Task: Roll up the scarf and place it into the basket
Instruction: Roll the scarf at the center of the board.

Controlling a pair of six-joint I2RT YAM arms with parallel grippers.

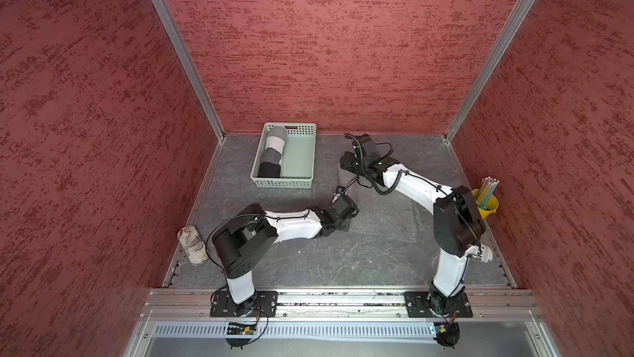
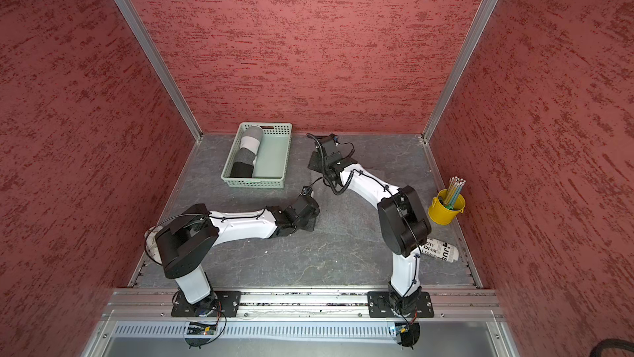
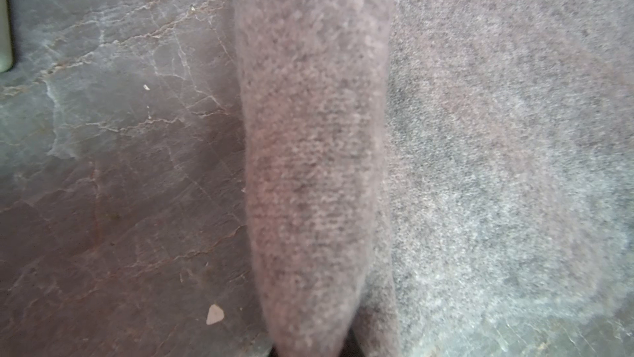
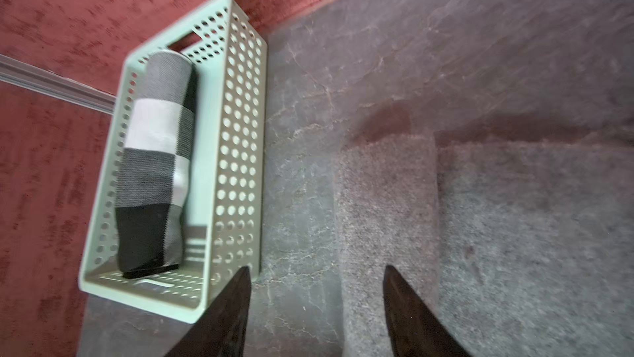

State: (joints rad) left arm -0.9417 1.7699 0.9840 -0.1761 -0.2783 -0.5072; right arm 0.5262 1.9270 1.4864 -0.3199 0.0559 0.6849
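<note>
While basket (image 1: 283, 183) holds checked roll (image 1: 272, 153), bucket (image 1: 487, 208) holds pencils (image 1: 489, 188)

The grey scarf (image 3: 315, 153) shows fuzzy, matt knitted cloth, the worktop (image 3: 120, 166) looks like smooth veined stone with a dull sheen, the basket (image 4: 240, 132) is smooth pale plastic holding a fine-woven checked roll (image 4: 154, 166), and the walls (image 1: 326, 46) look rough and plaster-like.

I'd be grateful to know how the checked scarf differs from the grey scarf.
The checked scarf is fully rolled, inside the basket; the grey scarf lies mostly flat on the table, one edge turned over. The checked scarf is black, grey and white; the grey scarf is plain. Both are cloth.
</note>
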